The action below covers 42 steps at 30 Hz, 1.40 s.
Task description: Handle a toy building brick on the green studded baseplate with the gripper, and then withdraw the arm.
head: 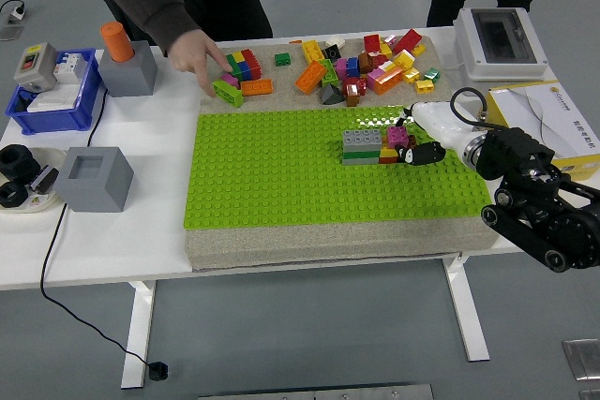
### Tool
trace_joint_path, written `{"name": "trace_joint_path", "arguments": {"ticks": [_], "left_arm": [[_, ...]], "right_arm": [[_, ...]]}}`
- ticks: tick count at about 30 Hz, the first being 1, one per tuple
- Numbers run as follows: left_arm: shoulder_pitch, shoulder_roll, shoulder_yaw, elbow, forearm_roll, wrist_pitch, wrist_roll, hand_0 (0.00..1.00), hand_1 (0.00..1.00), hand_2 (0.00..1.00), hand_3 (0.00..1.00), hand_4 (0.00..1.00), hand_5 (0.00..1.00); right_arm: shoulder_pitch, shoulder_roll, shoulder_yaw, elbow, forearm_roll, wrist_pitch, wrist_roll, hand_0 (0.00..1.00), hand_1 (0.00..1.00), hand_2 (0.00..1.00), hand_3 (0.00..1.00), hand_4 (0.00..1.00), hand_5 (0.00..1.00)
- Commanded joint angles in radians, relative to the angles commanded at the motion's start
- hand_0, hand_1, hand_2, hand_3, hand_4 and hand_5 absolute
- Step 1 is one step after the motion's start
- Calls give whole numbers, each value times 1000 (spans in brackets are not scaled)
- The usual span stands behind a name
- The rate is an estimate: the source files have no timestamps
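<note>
The green studded baseplate [281, 175] lies on a beige mat in the middle of the table. A short row of joined bricks [367, 146], grey, green, yellow and brown, stands on its right part. My right hand [414, 144], white with black fingertips, comes in from the right. It is shut on a small magenta brick [398, 136] and holds it at the right end of that row, on top of it. Whether the brick is pressed onto the row I cannot tell.
A pile of loose bricks [361, 65] lies on the mat behind the baseplate. A person's hand [199, 55] reaches down to a green brick [228, 92] at the pile's left. Grey blocks [94, 178], a blue bin [56, 91] and a white box [499, 41] stand around.
</note>
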Motion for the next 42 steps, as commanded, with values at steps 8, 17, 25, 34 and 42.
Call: {"name": "trace_joint_path", "arguments": {"ticks": [8,17,25,34,42], "left_arm": [[2,-1,1,0,0,0,0,787,805,770,436,998,877],[5,-2,0,0,0,0,1,787,805,769,436,998,878],[8,-3,-1,0,1,0,1,787,805,769,436,998,879],[9,-2,-1,0,2,0,2,787,804,769,436,998,877],[7,0,-3,0,6,-1,2,787,804,769,436,998,878]], "right_arm": [[0,8,-6,-14,0,0,1,780,792,828,582,622,299],[-1,11,-2,-20,-4,-2,3,778,792,828,585,622,300],[-2,3,8,-12,-6,-3,3,779,792,828,585,623,300],[-2,5,6,-5,-5,-4,4,777,790,828,586,623,299],[0,7,5,2,-7,-5,5,778,790,828,585,623,300]]}}
